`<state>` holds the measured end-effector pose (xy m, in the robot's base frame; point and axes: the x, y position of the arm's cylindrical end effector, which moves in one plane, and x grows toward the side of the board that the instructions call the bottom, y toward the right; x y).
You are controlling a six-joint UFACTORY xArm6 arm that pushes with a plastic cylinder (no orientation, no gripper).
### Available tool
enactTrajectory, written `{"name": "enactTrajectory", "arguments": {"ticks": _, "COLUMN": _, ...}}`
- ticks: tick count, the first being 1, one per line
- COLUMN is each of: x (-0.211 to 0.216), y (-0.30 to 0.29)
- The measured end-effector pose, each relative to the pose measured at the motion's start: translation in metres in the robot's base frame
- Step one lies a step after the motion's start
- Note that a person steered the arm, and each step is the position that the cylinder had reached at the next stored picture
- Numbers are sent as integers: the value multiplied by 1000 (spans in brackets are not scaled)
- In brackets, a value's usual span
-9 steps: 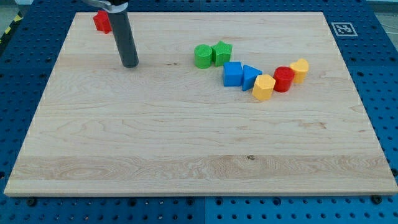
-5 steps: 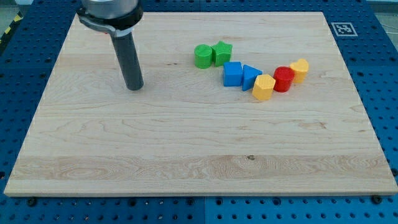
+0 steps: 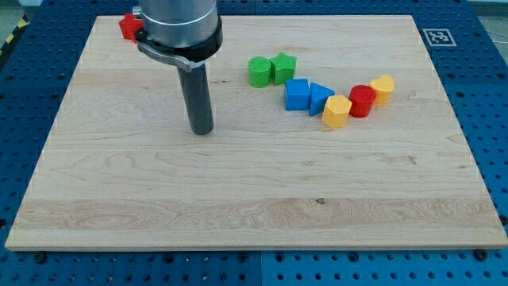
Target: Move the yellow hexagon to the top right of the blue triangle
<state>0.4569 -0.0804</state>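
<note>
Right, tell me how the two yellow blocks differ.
The yellow hexagon lies lower and further to the view's left, touching the blue triangle; the other yellow block sits at the view's right end of the row, away from the triangle. The hexagon shows flat angled sides; the other block looks rounder on top, its exact shape unclear. Both touch the red cylinder, one on each side. My tip is far off to the view's left of both.
</note>
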Motion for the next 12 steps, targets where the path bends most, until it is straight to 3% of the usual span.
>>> {"name": "enactTrajectory", "arguments": {"ticks": 5, "x": 28, "y": 6}}
{"name": "enactTrajectory", "arguments": {"ticks": 6, "x": 35, "y": 23}}
{"name": "enactTrajectory", "arguments": {"ticks": 8, "x": 27, "y": 110}}
{"name": "enactTrajectory", "arguments": {"ticks": 12, "x": 39, "y": 140}}
